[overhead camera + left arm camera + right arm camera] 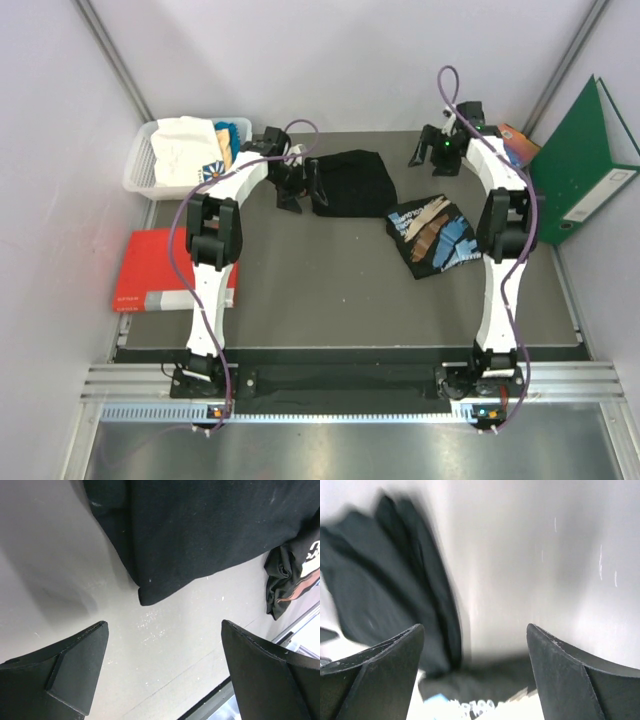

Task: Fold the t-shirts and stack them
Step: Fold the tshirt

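Nearest, the two arm bases sit bolted at the front edge of the grey desk [330, 290]. A flat red book [175, 270] lies on its left side.

Further in on the right lies a black piece with blue and tan print [435, 235]. In the left wrist view it looks like rumpled cloth rather than paper, though I cannot be sure. It is apart from both pincers.

Past the middle of the desk the plain black t-shirt [350, 183] lies folded into a thick, roughly square bundle. The left pincer [290, 190] is just beside its left edge. From the left wrist camera its two fingers [80, 665] are spread as wide as they go, with only bare desk between them. The shirt's corner [150, 592] lies just ahead of the gap, untouched.

At the far left corner stands a white basket [140, 165]. It holds white or cream t-shirts [185, 148] in a loose heap, with a teal-blue t-shirt [238, 130] tucked at its right end.

Toward the far side hangs the right pincer [430, 160], just right of the black t-shirt. Its wrist view is blurred, but its fingers [380, 675] are plainly parted wide and nothing is held between them.

Beyond it, a green binder [585, 180] leans half open against the right wall.
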Robot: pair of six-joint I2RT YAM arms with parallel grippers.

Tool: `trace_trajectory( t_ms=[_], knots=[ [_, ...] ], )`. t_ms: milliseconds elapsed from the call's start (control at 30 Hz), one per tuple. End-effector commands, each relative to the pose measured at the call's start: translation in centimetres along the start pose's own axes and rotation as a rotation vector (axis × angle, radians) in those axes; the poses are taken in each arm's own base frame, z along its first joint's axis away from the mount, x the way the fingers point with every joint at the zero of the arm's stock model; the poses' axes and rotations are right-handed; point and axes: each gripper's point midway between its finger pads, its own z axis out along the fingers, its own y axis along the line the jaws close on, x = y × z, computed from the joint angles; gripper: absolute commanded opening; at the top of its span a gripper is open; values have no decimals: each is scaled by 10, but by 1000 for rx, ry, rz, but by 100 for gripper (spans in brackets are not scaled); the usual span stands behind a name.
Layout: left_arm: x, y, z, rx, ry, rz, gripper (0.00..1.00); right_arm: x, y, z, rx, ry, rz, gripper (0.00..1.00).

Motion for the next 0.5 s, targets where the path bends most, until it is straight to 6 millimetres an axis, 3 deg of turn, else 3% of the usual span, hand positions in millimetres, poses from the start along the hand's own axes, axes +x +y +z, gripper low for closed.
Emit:
trace_trajectory(
  t_ms=[0, 233, 467],
  knots=[
    [-9, -20, -35, -2, -64, 54, 99, -6, 56, 42, -286, 17, -20, 82],
    [-6, -14, -36, -35, -56, 45, 99, 32, 88, 63, -424, 102, -26, 82],
    [-3, -12, -32, -34, -41, 34, 99, 61, 84, 71, -416, 180, -17, 81]
  ],
)
